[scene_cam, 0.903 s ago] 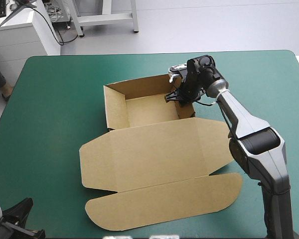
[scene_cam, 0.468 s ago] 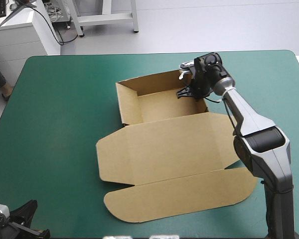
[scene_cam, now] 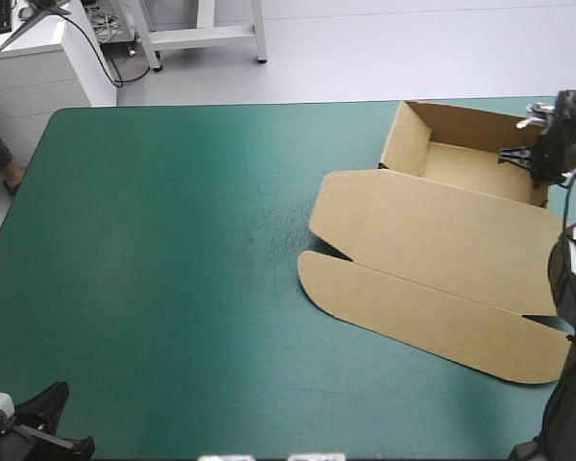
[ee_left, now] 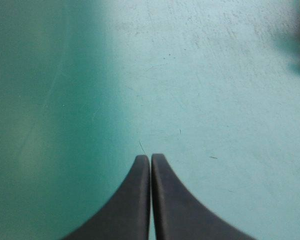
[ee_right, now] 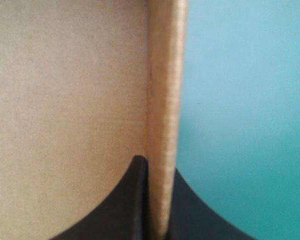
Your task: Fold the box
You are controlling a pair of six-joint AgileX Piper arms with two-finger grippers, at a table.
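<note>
The box (scene_cam: 432,230) lies in the far right corner of the counter (scene_cam: 173,240). It is an open tray (scene_cam: 466,165) with raised walls, and the lid (scene_cam: 442,226) lies flat toward the near side. I judge that the forming of the walls is done and the step in hand is handling the tray by one wall.

The right gripper (scene_cam: 530,158) reaches to the far right corner from the right side. In its wrist view the black fingers (ee_right: 137,200) pinch the right wall (ee_right: 162,100) of the tray, one inside and one outside, and the brown board stands upright between them.

The left gripper (ee_left: 150,157) is raised above the counter at the near left corner, well apart from the box. Its fingers are pressed together with nothing between them, over the bare teal-green cover.

The next move probably calls for care with this wall: a pull that is too hard could open the tuck. The box also seems out of reach for the left arm, so it may need to come nearer to the middle.
</note>
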